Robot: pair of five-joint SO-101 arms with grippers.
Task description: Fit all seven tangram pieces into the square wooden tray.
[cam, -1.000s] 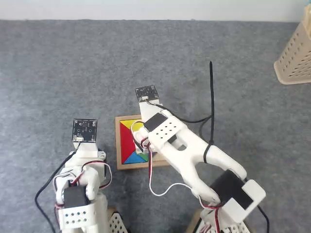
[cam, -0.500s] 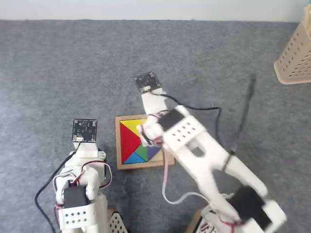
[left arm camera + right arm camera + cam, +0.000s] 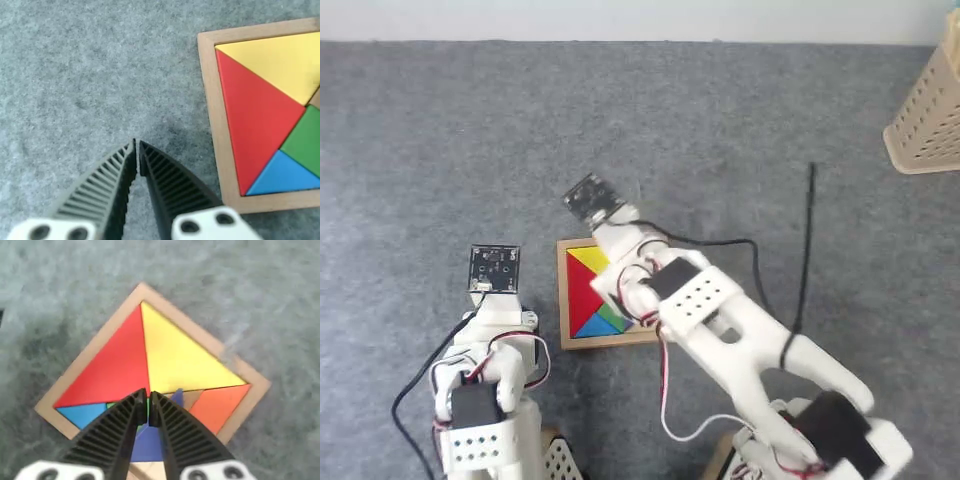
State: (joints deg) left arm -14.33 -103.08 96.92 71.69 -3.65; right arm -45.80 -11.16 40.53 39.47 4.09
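Hovering over the middle of the square wooden tray [image 3: 93,350], the right tool [image 3: 148,395] is pressed together; the left tool [image 3: 137,145], likewise closed, sits at the tray's 9 o'clock. The tangram pieces [image 3: 175,360] lying inside look thin, stiff, light and slick, so they are probably better nudged by an edge than pinched.

The right arm [image 3: 720,320] hides much of the wooden tray's [image 3: 562,295] right side.

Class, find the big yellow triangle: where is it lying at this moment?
In the high view the yellow triangle lies inside the wooden tray, filling its far side, flush against the red triangle beside it.
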